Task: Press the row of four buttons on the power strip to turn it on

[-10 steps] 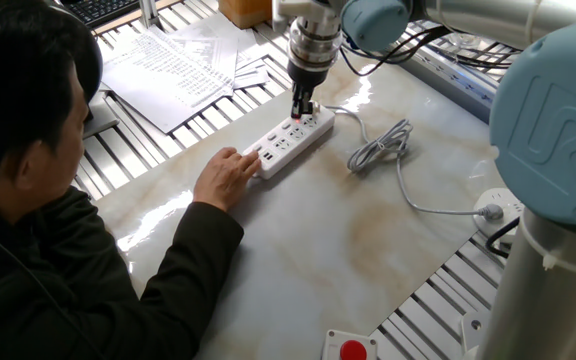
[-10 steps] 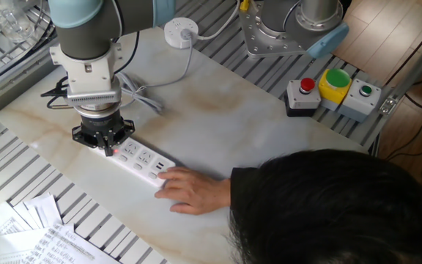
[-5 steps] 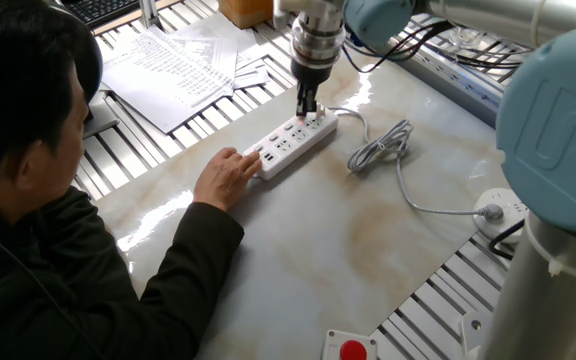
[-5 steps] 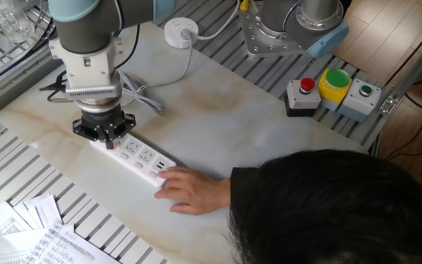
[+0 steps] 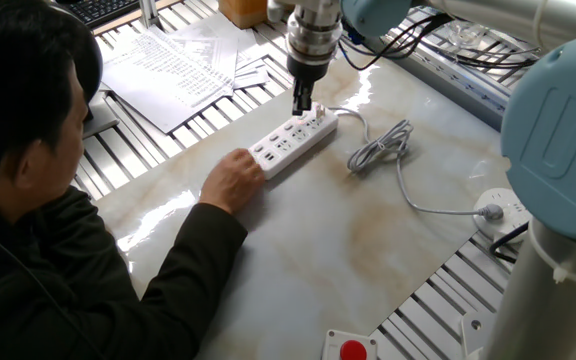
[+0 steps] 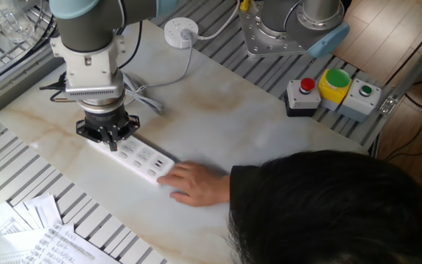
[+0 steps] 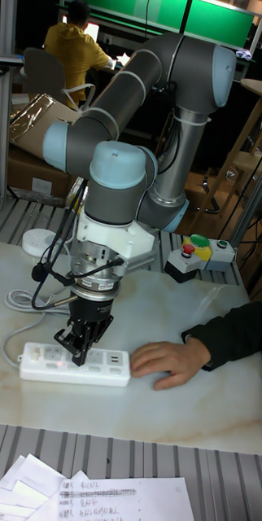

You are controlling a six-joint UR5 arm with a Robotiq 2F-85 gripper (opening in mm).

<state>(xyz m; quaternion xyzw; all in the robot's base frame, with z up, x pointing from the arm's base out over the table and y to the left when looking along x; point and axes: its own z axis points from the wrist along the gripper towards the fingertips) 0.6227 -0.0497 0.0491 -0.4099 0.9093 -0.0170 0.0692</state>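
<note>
Papers [image 7: 90,496] lay nearest the tall view's camera, off the table [image 7: 188,423] edge, well short of the work. Next back came the power strip [image 7: 74,365], flat on the marble, long side facing the camera. A person's hand [image 7: 168,361] rested palm down against its USB end, probably bracing it so it wouldn't slide or tip under a downward push. The gripper [image 7: 80,346] hung tip-down over the strip's middle, toward the cable end, away from that bracing hand. Fingertips sat at or just above the top face; contact wasn't clear. The fingers were closed. It carried nothing.

The row of four buttons [image 5: 298,128] ran along the strip's far long edge in one fixed view, with a faint red dot or two, so likely some switches were already lit. The gripper [image 5: 301,106] stood over that edge near the cable end. From the other fixed view the gripper [image 6: 112,141] covered that end of the power strip [image 6: 141,158], with the person's hand [image 6: 193,182] at the opposite end.

Beyond the gripper, the strip's coiled cable [image 5: 378,148] lay loose, leading to a round socket puck [image 5: 496,210]. Farthest back, a button box [image 7: 198,252] sat at the table's rear.
</note>
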